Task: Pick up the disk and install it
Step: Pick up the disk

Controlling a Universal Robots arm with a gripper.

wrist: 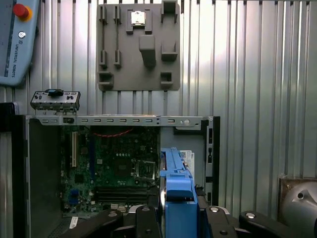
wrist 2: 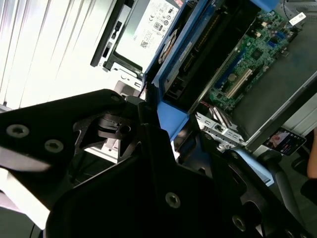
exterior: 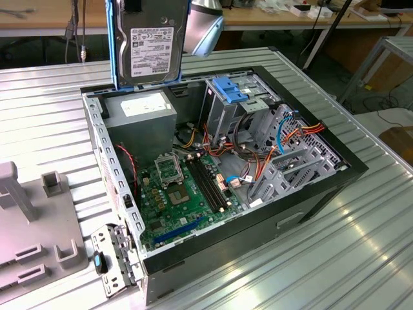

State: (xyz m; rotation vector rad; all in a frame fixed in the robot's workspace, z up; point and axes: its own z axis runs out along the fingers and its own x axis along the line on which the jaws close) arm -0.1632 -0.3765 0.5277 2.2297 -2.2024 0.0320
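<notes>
The disk hangs upright above the back corner of the open computer case, over the grey power-supply box. Its white label faces the exterior camera and blue rails run along its sides. In the first wrist view the disk shows edge-on as a blue strip, with my gripper shut on it from both sides. In the second wrist view the disk's blue rail runs out from the black gripper body toward the case. A drive cage with a blue bracket stands inside the case, to the exterior view's right of the disk.
The case lies on its side on a ribbed metal table, with the green motherboard and cable bundles exposed. A grey fixture plate sits at the exterior view's left. A loose metal bracket lies by the case's near corner. A teach pendant rests on the table.
</notes>
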